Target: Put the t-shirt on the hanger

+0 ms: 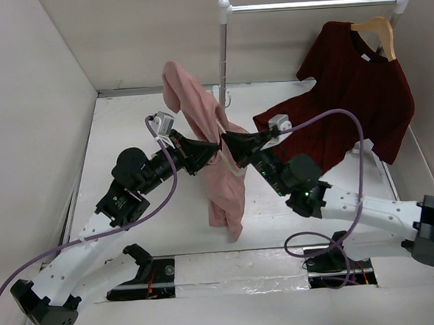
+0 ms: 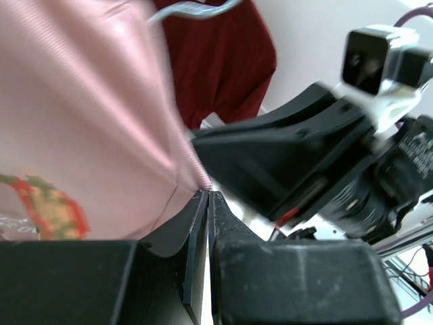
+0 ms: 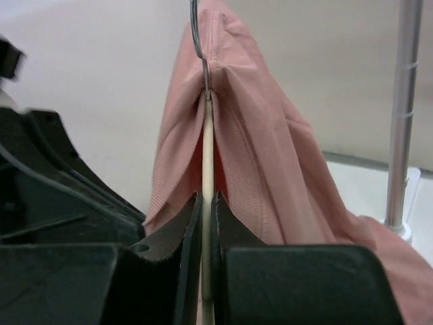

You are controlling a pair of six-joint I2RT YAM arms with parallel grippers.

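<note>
The salmon-pink t-shirt (image 1: 219, 173) hangs in mid-air between both arms, bunched, its tail above the table. Its orange-red print shows in the left wrist view (image 2: 47, 206). My left gripper (image 1: 213, 149) is shut, pinching the ribbed collar edge at its very tips (image 2: 208, 193). My right gripper (image 1: 227, 140) is shut on the thin cream hanger (image 3: 208, 156), whose rod runs up between the jaws (image 3: 208, 198) into the collar. The metal hook (image 3: 196, 37) sticks out of the top of the shirt (image 3: 270, 149). The two grippers meet tip to tip at the collar.
A dark maroon t-shirt (image 1: 361, 102) hangs on a tan wooden hanger (image 1: 377, 31) from the white rail (image 1: 314, 4) at the back right. The rail's pole (image 1: 224, 59) stands just behind the pink shirt. Walls close in on the left, back and right.
</note>
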